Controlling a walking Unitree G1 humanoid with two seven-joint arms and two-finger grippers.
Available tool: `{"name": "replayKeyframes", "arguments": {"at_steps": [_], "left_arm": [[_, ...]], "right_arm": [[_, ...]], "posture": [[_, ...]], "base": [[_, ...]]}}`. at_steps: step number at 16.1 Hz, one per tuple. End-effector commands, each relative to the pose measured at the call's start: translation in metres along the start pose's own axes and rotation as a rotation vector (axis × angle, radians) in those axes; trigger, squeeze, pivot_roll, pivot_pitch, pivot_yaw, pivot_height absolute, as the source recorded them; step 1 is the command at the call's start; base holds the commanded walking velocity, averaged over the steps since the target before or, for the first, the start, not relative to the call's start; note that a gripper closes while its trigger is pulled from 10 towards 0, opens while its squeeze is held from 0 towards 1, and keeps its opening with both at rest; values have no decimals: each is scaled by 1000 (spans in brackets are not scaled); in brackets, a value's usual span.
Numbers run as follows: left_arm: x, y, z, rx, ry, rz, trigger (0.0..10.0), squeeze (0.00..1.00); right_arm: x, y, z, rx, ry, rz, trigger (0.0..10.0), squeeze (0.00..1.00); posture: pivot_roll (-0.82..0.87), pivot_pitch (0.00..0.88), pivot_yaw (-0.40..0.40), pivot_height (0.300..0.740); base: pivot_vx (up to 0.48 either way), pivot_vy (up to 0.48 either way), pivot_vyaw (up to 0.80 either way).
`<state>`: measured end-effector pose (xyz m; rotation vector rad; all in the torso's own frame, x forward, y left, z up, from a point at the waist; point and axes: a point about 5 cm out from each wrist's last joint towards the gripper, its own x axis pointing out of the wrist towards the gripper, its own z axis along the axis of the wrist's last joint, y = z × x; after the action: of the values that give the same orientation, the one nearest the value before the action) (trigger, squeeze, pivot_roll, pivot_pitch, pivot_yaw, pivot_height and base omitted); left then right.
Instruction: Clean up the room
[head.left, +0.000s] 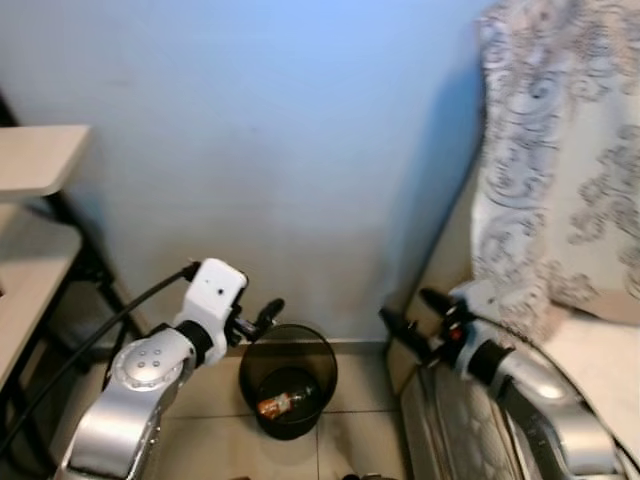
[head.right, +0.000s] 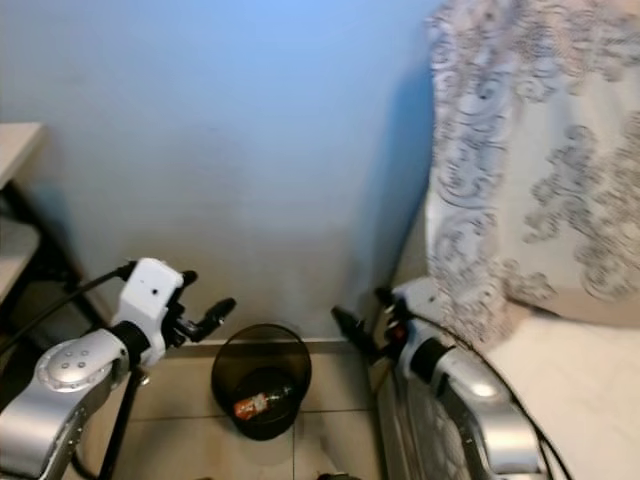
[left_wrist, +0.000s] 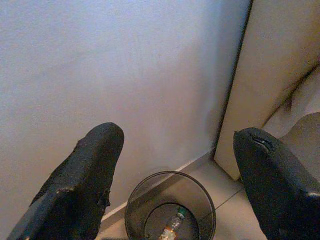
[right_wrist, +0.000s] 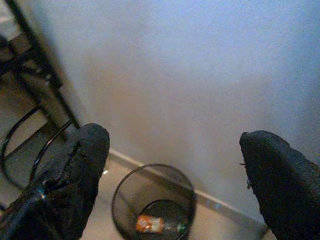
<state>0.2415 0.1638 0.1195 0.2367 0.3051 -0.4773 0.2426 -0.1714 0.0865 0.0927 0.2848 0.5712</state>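
Observation:
A black mesh waste bin stands on the tiled floor against the blue wall. Inside it lies a small bottle with an orange label. My left gripper hovers just above and left of the bin's rim, open and empty. My right gripper is held to the right of the bin at about the same height, also open with nothing between its fingers. In the left wrist view the bin and bottle show below the spread gripper. The right wrist view shows the same bin under its gripper.
A light table on black metal legs stands at the left. A bed with a grey patterned cover is close on the right. Tiled floor lies around the bin.

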Motion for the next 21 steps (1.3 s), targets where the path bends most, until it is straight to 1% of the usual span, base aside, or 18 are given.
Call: {"name": "replayKeyframes", "arguments": {"at_steps": [1, 2, 3, 5, 6, 7, 9, 10, 11, 13, 14, 16, 18, 19, 20, 21], "left_arm": [[-2, -1, 2, -12, -11, 9, 10000, 0], [-4, 0, 2, -27, -11, 26, 10000, 0], [-3, 1, 1, -41, -8, 51, 10000, 0], [-2, 2, 1, -71, -9, 70, 10000, 0], [-1, 1, 0, -71, -3, 66, 10000, 0], [0, 2, -1, -96, 1, 67, 10000, 0], [4, 10, 4, -117, -19, 134, 10000, 0], [3, 13, 4, -126, -20, 154, 10000, 0], [2, 15, 3, -120, -19, 168, 10000, 0], [2, 15, 5, -109, -22, 159, 10000, 0], [3, 13, 4, -82, -9, 141, 10000, 0], [2, 8, 3, -34, 10, 104, 10000, 0], [2, 4, 2, -16, 18, 66, 10000, 0], [2, 4, 3, -9, 18, 62, 10000, 0], [2, 4, 4, -6, 14, 60, 10000, 0], [2, 3, 4, -3, 15, 57, 10000, 0]], "right_arm": [[-3, -3, 5, 6, -9, -30, 10000, 1000], [-4, -2, 11, 32, -23, -61, 10000, 1000], [-2, 4, 14, 64, -42, -63, 10000, 1000], [-2, 14, 11, 73, -34, -63, 10000, 1000], [0, 15, 12, 90, -40, -60, 10000, 1000], [5, 15, 14, 94, -46, -83, 10000, 1000], [9, 19, 18, 81, -51, -108, 10000, 1000], [10, 19, 18, 98, -55, -124, 10000, 1000], [10, 21, 18, 88, -47, -116, 10000, 1000], [10, 22, 21, 82, -52, -102, 10000, 1000], [9, 19, 18, 81, -41, -117, 10000, 1000], [8, 20, 14, 30, -15, -114, 10000, 1000], [9, 13, 14, 12, -32, -187, 10000, 1000], [9, 15, 13, -3, -19, -176, 10000, 1000], [10, 16, 16, -20, -39, -174, 10000, 1000], [9, 14, 15, 4, -38, -180, 10000, 1000]], "posture": [[53, 0, -3, 740], [57, 0, -4, 740], [53, 0, -4, 740], [41, 0, 7, 740], [38, 0, 7, 740], [38, 0, 6, 740], [40, 0, 2, 740], [36, 0, 2, 740], [30, 0, 6, 740], [46, 0, -1, 740], [45, 0, -1, 740], [50, 0, 0, 740], [61, 0, -9, 740], [56, 0, -4, 740], [69, 0, -11, 740], [63, 0, -9, 740]], "base": [[0, 0, -744], [0, 0, -750], [0, 0, -744], [0, 0, -744], [0, 0, -744], [0, 0, -750], [0, 0, -744], [0, 0, -744], [0, 0, -744], [0, 0, -747], [0, 0, -744], [0, 0, -744], [0, 0, -734], [0, 0, -725], [0, 0, -738], [0, 0, -744]]}}
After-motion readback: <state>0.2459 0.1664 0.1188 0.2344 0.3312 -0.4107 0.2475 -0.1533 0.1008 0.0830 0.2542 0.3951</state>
